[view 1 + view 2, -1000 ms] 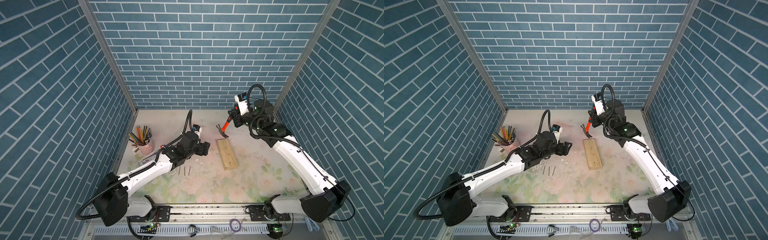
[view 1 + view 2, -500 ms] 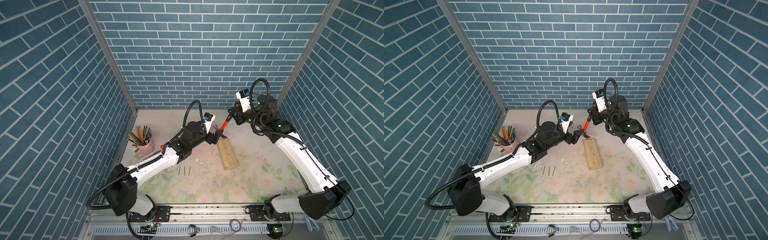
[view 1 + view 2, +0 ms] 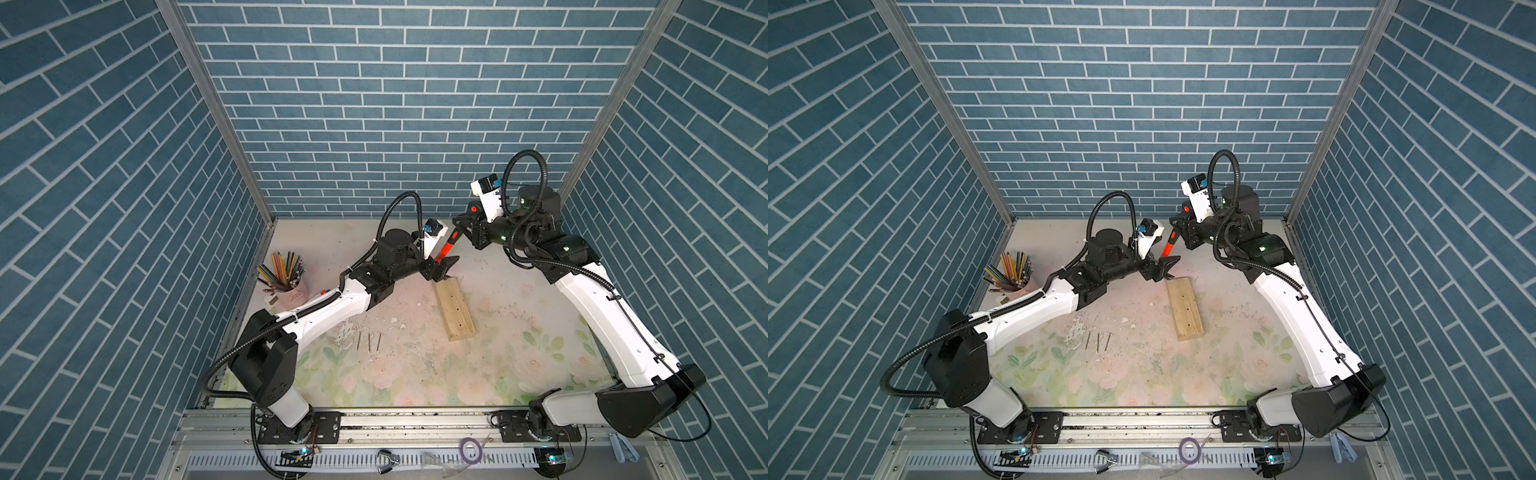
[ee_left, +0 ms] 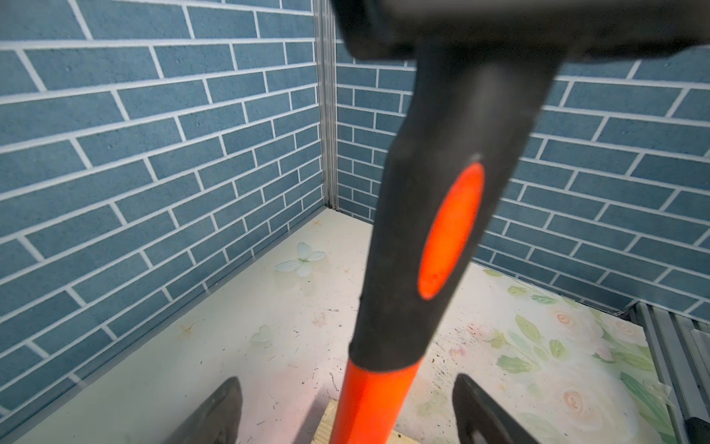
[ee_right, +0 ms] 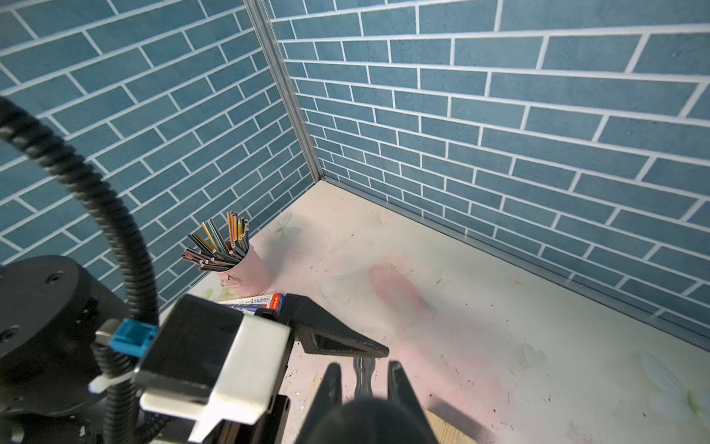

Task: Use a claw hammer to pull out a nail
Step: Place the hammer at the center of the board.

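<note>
The claw hammer (image 3: 446,249) slants down from the back right, its orange handle (image 3: 1168,248) showing in both top views. My right gripper (image 3: 459,228) is shut on its black end (image 5: 365,419). The silver head (image 5: 363,376) hangs in the air above the far end of the wooden block (image 3: 455,307). My left gripper (image 3: 444,266) is open, with one finger (image 4: 219,411) on each side of the orange handle (image 4: 369,399) and a gap to each. The nail is hidden behind the head and the left gripper.
A pink cup of coloured pencils (image 3: 286,286) stands at the left wall, with a small box beside it (image 5: 265,300). Three loose metal pins (image 3: 369,341) lie on the flowered mat left of the block. Blue brick walls close in three sides.
My left arm has swung from the middle left of the mat to the block's far end, bringing its open fingers round the hammer handle. The right arm lifted the handle end slightly.
</note>
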### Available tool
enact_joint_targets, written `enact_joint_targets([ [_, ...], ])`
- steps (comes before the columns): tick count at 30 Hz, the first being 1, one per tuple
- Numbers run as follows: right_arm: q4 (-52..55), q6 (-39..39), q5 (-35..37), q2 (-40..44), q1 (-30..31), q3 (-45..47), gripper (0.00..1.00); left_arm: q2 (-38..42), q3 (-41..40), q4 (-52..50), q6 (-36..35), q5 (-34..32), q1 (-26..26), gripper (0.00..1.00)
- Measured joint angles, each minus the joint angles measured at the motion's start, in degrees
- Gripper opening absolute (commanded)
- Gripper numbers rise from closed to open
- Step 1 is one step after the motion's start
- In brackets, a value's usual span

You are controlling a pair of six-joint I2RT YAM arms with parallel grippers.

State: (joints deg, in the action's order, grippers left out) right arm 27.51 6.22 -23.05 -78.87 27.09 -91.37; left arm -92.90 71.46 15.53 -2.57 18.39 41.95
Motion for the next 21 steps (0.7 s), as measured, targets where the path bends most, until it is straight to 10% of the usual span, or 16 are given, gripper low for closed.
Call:
enact_joint_targets([
  [8,0.85,0.81,-1.14,-0.02,0.0,-1.29,0.0,-0.7,0.13,0.0,-0.02,2.38,-0.04,0.77],
  [21,0.94,2.05,-1.2,-0.02,0.0,-1.81,0.0,-0.7,0.13,0.35,0.33,3.5,-0.07,0.28],
])
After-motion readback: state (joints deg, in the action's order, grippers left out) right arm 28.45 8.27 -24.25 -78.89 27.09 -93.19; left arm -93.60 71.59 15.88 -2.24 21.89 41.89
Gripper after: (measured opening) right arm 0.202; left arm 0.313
